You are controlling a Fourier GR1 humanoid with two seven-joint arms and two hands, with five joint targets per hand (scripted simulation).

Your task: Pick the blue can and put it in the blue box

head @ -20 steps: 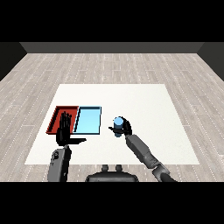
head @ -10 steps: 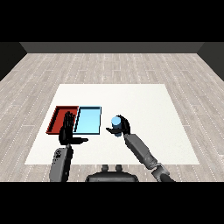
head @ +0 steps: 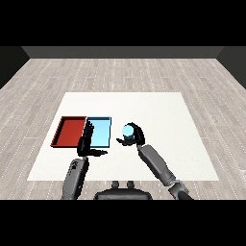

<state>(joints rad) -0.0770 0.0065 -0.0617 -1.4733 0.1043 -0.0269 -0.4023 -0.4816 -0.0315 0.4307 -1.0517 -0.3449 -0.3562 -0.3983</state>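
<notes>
Nearest in the head view, two grey forearms rise from the lower edge over the white table (head: 158,110). The left forearm (head: 75,174) comes up at the left and ends in the left hand (head: 87,142), whose fingers are straight and spread, pointing away towards the far side, with the thumb sticking out to the right. It holds nothing. This hand lies over the near ends of the two trays, about where they meet.

To the right, the right forearm (head: 154,162) slants up and leftwards from the lower right. The right hand (head: 134,137) is curled round the blue can (head: 128,131), which stands roughly upright in the grasp with its pale round top facing up. The can sits just to the right of the light blue tray and outside it; whether it touches the table cannot be told.

Farther off, the red tray (head: 68,131) and the light blue tray (head: 100,130) lie side by side, edges touching, red on the left. Beyond the table's far edge a floor of grey wooden planks (head: 125,74) stretches away.
</notes>
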